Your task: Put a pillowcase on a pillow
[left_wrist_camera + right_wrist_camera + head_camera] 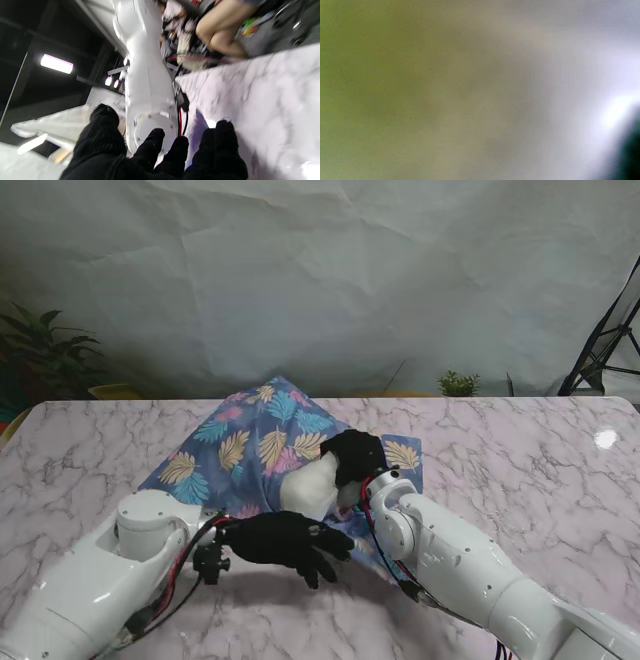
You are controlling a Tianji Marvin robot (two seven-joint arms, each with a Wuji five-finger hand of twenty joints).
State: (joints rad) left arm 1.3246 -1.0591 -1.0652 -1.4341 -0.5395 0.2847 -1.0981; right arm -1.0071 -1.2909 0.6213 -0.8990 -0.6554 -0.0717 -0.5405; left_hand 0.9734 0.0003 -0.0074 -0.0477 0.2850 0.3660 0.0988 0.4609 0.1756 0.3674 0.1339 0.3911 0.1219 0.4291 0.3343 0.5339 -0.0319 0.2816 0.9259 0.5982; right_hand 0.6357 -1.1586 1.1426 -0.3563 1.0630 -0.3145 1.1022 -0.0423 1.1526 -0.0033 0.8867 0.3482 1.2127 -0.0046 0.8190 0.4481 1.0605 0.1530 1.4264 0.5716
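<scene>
Blue leaf-patterned fabric pillowcase point(250, 442) spread mid white-marbled tabletop point(520, 470), white pillow point(312, 486) poking out at its near edge. Black-gloved right hand point(353, 457) clamped onto pillow; black-gloved left hand point(285, 542) hovering nearer, fingers point(152, 145) spread, holding nothing. Small potted plants point(458, 384) behind far edge; right wrist view blurred out.

Glossy marble-look table point(520, 450); matt printed cloth pillowcase point(250, 440).

Marble table point(560, 480), two potted plants point(40, 345) point(458, 384), tripod point(605, 345), white crumpled backdrop point(330, 270)
</scene>
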